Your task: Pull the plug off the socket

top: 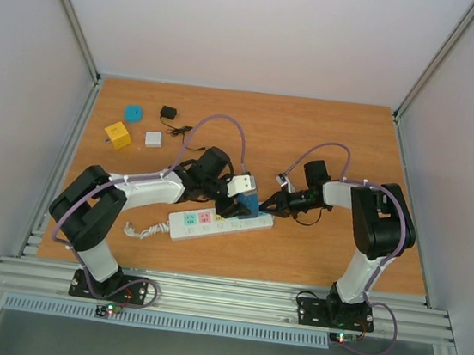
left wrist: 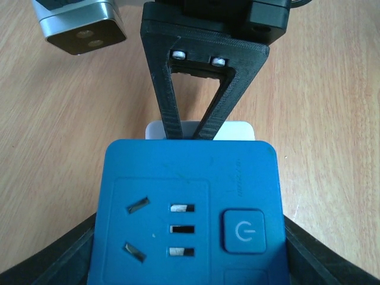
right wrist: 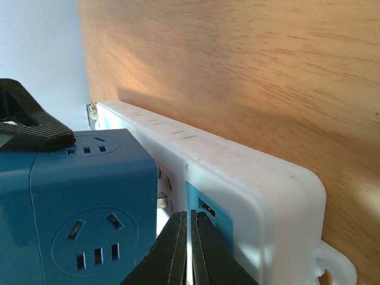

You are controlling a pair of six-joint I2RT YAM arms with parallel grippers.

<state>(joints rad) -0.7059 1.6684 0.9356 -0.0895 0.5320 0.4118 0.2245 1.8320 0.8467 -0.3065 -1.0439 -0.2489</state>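
Bracing the socket (top: pixel 218 225) at mid-table (top: pixel 338 129), my right gripper (top: pixel 265 206) comes in from 3 o'clock. Its two fingers are pinched together on nothing, tips set down on the white strip just beside the plug (top: pixel 250 203), a blue cube with outlets of its own. My left gripper (left wrist: pixel 190 270) reaches in from 9 o'clock and is clamped on that cube, a dark finger (left wrist: pixel 65 258) against each side in the left wrist view.

The right wrist view shows a narrow gap between cube and strip, bridged by what look like metal prongs (right wrist: pixel 161 199). I judge the plug partly lifted but not free (the far side of the gap is hidden).

To do this well I would draw the cube straight off the outlet face, along the prongs and without rocking. Meanwhile the right arm should press firmly enough that the strip does not rise with it. Those tips sit near the strip's 3 o'clock end, so the 9 o'clock end with the coiled cord (top: pixel 146 229) could tip up.

No box, bowl or tray shows in any view. The one outlet is all that holds anything, and the pastel outlet faces (top: pixel 204 218) toward 9 o'clock stand empty.

Loose at 10 to 11 o'clock lie a yellow block (top: pixel 117 135), teal disc (top: pixel 133 113), small white cube (top: pixel 153 139) and black adapter (top: pixel 169 113).
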